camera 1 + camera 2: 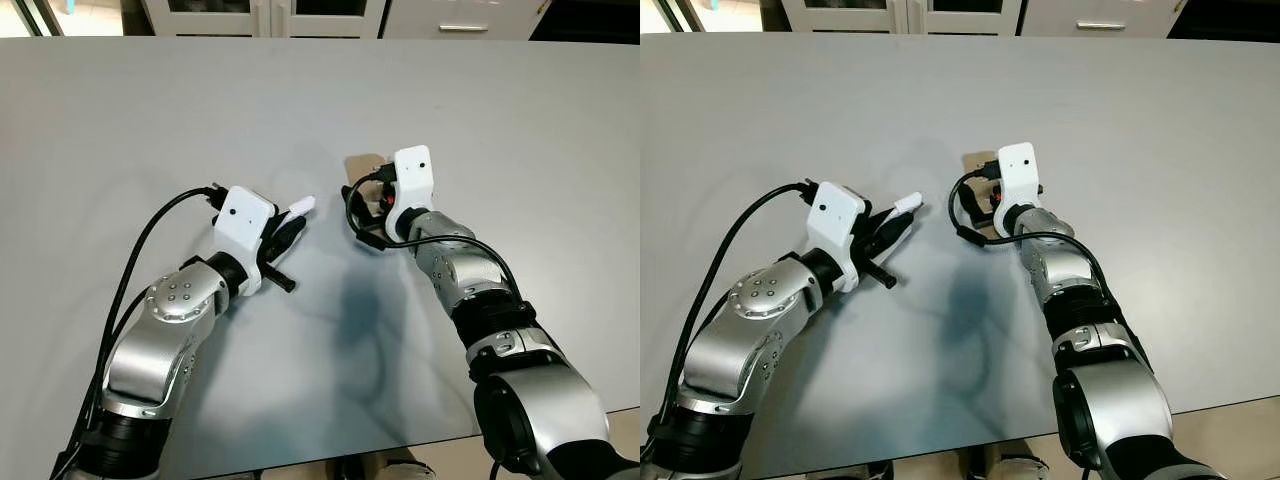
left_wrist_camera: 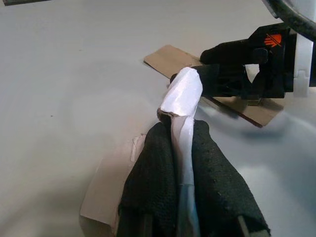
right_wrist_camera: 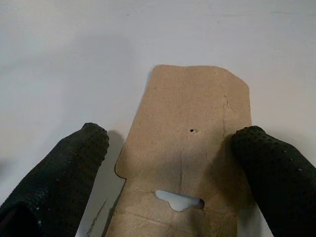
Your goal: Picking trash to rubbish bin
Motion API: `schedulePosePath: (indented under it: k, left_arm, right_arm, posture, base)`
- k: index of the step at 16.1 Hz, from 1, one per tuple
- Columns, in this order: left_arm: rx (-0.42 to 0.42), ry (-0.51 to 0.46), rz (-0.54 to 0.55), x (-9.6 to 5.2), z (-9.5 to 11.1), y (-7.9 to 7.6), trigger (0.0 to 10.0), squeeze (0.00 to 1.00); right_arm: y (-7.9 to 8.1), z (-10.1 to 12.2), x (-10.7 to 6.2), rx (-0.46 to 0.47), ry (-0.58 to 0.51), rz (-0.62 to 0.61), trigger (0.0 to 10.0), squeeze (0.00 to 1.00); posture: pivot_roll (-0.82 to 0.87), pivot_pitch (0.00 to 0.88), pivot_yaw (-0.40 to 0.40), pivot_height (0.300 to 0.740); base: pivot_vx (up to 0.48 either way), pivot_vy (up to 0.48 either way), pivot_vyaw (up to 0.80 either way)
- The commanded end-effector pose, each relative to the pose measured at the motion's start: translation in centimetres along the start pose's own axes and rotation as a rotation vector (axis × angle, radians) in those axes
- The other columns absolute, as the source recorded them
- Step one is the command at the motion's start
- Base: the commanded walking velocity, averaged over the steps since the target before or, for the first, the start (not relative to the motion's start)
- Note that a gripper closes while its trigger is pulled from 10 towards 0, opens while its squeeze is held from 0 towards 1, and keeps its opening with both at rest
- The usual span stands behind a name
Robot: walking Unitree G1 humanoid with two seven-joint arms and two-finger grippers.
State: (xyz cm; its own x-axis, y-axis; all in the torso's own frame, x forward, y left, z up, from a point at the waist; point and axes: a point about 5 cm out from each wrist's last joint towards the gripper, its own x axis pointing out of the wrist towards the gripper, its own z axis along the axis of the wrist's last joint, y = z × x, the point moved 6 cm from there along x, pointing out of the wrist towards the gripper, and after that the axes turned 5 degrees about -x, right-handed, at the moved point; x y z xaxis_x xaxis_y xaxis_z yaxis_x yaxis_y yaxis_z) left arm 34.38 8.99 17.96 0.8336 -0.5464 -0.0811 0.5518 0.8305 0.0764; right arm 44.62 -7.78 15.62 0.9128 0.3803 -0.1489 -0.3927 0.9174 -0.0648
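Left end effector (image 1: 290, 222) clamped; right end effector (image 3: 173, 148) spread wide.

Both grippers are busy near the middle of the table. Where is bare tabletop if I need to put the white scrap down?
The table is bare across its far half, and to the outer side of each arm. It is crowded only between the two: the left gripper is shut on the white scrap, and the right gripper stands open astride the cardboard.

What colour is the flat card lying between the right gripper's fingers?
Plain brown cardboard, flat on the grey table; clearest in the right wrist view, where the open right gripper straddles it.
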Motion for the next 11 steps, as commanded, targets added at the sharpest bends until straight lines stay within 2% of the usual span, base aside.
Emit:
schedulePosePath:
  k: [1, 5, 8, 11]
  left_arm:
    - [-0.004, -0.010, -0.028, -0.2, 0.3, -0.6, 10.0, 0.00]
    - [-0.007, -0.007, -0.037, -0.2, 0.2, -0.9, 10.0, 0.00]
    - [-0.005, -0.008, -0.037, -0.2, 0.3, -0.8, 10.0, 0.00]
    - [-0.005, -0.006, -0.041, -0.2, 0.2, -0.9, 10.0, 0.00]
  right_arm:
    - [0.3, -0.8, 0.0, -0.010, 0.025, 0.020, 10.0, 0.00]
    - [1.0, -1.6, 0.0, -0.019, 0.048, 0.056, 10.0, 0.00]
    - [0.9, -2.6, -0.1, -0.030, 0.078, 0.053, 10.0, 0.00]
    - [0.8, -5.1, -0.6, -0.047, 0.173, 0.049, 10.0, 0.00]
  posture:
    - [0.06, 0.254, -0.090, 0.740]
    - [0.06, 0.252, -0.091, 0.740]
    - [0.06, 0.251, -0.091, 0.740]
    - [0.06, 0.251, -0.090, 0.740]
  base:
    - [0.000, 0.000, 0.00]
    - [0.000, 0.000, 0.00]
    - [0.000, 0.000, 0.00]
    - [0.000, 0.000, 0.00]
